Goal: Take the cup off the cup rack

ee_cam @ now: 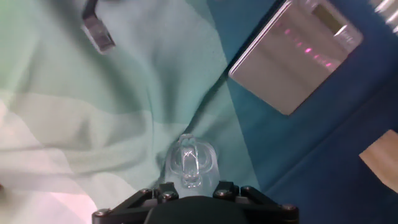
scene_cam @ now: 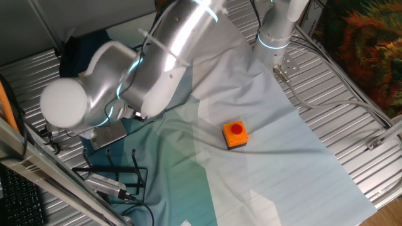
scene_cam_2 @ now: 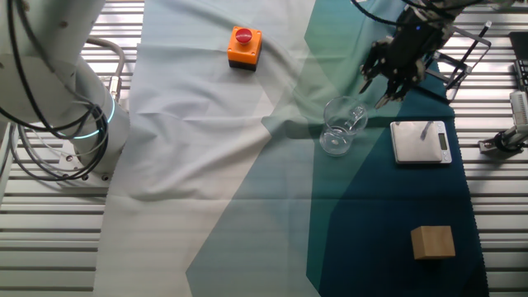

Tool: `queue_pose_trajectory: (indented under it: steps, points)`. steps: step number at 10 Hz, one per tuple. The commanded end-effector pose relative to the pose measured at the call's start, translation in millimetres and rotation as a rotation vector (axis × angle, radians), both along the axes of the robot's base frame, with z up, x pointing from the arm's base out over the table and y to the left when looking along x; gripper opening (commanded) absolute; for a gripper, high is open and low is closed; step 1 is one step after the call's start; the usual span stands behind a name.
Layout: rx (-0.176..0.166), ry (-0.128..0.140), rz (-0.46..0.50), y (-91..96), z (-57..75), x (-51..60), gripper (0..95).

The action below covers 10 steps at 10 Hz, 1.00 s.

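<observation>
The cup [scene_cam_2: 341, 125] rests on the cloth [scene_cam_2: 247, 190], off the cup rack [scene_cam_2: 462, 58], which lies well apart at 2 o'clock. The gripper [scene_cam_2: 394, 70] hovers near the cup at 1 o'clock, fingers apart and empty, suggesting release is complete.

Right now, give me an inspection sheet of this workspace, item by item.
Surface: slatted metal table under a creased green-and-white cloth.
Job's things: cup on the cloth, clear of the cup rack.
Clutter: orange button box, grey metal square, wooden block.
End effector: above the cup, holding nothing; jaw state unclear.
Cables: bundle by the arm base.
Surroundings: nothing seen of concern.
</observation>
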<state>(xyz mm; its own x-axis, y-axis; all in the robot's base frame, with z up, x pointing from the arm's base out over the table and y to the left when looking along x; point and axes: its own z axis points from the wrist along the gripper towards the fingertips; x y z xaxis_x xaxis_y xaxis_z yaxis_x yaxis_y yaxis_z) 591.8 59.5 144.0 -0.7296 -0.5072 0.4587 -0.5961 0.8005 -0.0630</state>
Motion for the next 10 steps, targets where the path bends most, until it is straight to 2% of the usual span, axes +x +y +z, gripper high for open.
queue_pose_trajectory:
  steps: [1, 2, 3, 4, 5, 6, 7, 8, 9, 10]
  points:
    - [0.035, -0.094, -0.035, 15.1, 23.4, 8.6, 38.0]
    - [0.047, -0.132, -0.041, 17.8, 30.6, 6.9, 38.0]
    - [0.070, -0.192, -0.053, 21.1, 42.2, 1.5, 38.0]
    - [0.079, -0.244, -0.068, 25.3, 57.3, -7.9, 38.0]
    - [0.102, -0.288, -0.093, 27.1, 67.5, -18.2, 38.0]
    - [0.139, -0.326, -0.134, 27.2, 77.0, -33.2, 38.0]
    - [0.148, -0.361, -0.152, 27.4, 83.7, -46.2, 38.0]
    - [0.171, -0.424, -0.193, 28.3, 92.3, -65.6, 38.0]
    - [0.204, -0.464, -0.230, 29.1, 97.6, -79.9, 38.0]
    - [0.228, -0.483, -0.235, 25.2, 104.4, -88.0, 38.0]
